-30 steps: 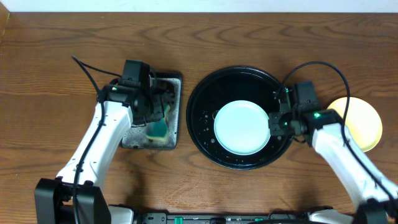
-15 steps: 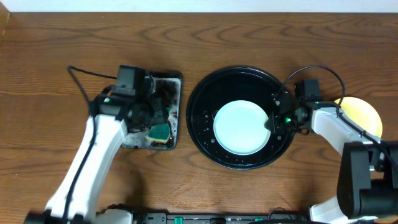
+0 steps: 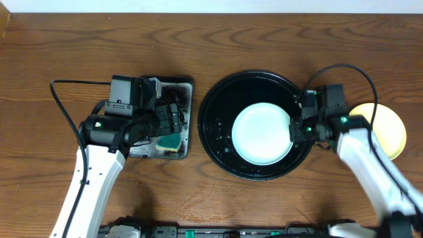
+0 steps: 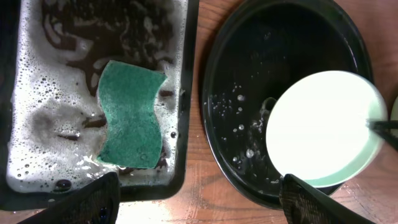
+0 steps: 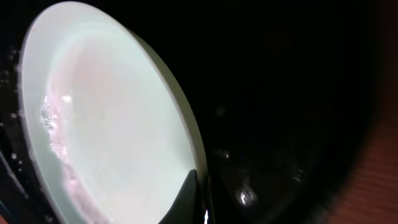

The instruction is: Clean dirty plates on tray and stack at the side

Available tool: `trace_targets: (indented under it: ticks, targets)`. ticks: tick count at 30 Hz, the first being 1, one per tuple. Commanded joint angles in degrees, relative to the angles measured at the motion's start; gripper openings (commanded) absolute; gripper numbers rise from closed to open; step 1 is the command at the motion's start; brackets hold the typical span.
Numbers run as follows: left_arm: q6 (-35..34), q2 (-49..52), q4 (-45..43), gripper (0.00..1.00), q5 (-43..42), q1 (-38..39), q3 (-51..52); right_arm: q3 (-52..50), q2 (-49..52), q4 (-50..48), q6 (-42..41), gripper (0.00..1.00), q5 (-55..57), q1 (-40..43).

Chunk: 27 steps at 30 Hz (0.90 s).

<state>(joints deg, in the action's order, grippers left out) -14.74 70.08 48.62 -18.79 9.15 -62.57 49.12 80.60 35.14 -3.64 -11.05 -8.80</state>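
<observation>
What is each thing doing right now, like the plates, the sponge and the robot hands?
black tray: wet, dotted with bubbles.
mint plate: in the black tray, wet and sudsy.
yellow plate: outside the black tray, partly hidden.
sponge tray: full of foam.
sponge: lying loose in the sponge tray.
left gripper: open, empty, above the sponge tray.
right gripper: seems shut on the mint plate's rim.
</observation>
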Motion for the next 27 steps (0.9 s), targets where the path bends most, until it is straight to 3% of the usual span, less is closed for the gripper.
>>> trace_targets:
  ticks: [1,7,16,27]
  targets:
    - [0.57,0.00,0.15,0.82,-0.46,-0.09,-0.98,0.37,-6.73,1.51,-3.80,0.01,16.52,-6.58]
    - [0.57,0.00,0.15,0.83,-0.46,-0.09,-0.98,0.37,-14.36,1.77,-6.75,0.01,33.83,-17.09]
    - [0.57,0.00,0.15,0.83,-0.46,-0.09,-0.98,0.37,-19.12,1.92,-6.95,0.01,51.23,-27.91]
    - [0.57,0.00,0.15,0.83,-0.46,-0.09,-0.98,0.37,-19.21,1.84,-0.44,0.01,74.53,-45.46]
